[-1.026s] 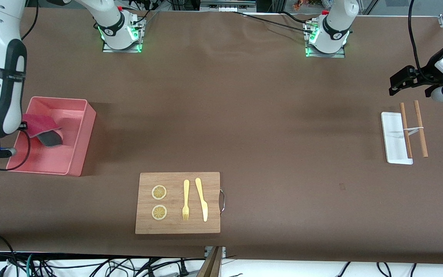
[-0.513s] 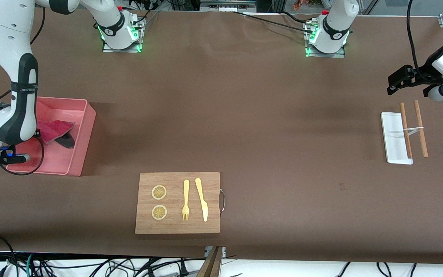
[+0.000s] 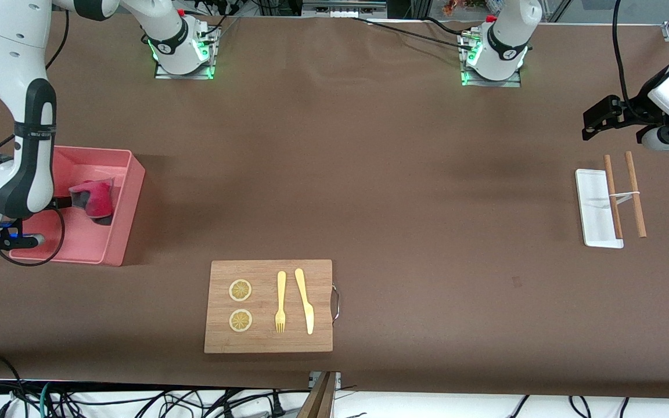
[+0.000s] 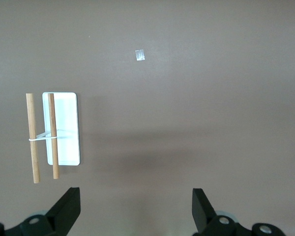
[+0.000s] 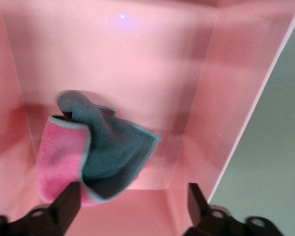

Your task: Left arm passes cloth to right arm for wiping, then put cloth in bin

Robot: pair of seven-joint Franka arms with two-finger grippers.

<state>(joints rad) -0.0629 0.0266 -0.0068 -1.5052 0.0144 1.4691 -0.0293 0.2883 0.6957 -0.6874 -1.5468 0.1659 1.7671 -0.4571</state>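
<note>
Now right arm [image 3: 18,116] over bin [image 3: 128,197], cloth [image 3: 95,196] apparently released

Cloth [image 5: 96,150]: soft, fuzzy pile, matt; pink face and grey face, pale stitched edging. Bin [image 3: 127,197]: smooth salmon plastic, slight sheen, a light spot on its floor. Table [image 3: 404,203]: brown matt covering, faintly creased. Board [image 3: 269,306]: pale wood, visible grain, thin metal handle [image 3: 336,302]. Tray [image 4: 69,128]: glossy white. Two sticks [image 4: 43,137]: plain matt wood. Arms: glossy white shells, dark grey covers.
</note>
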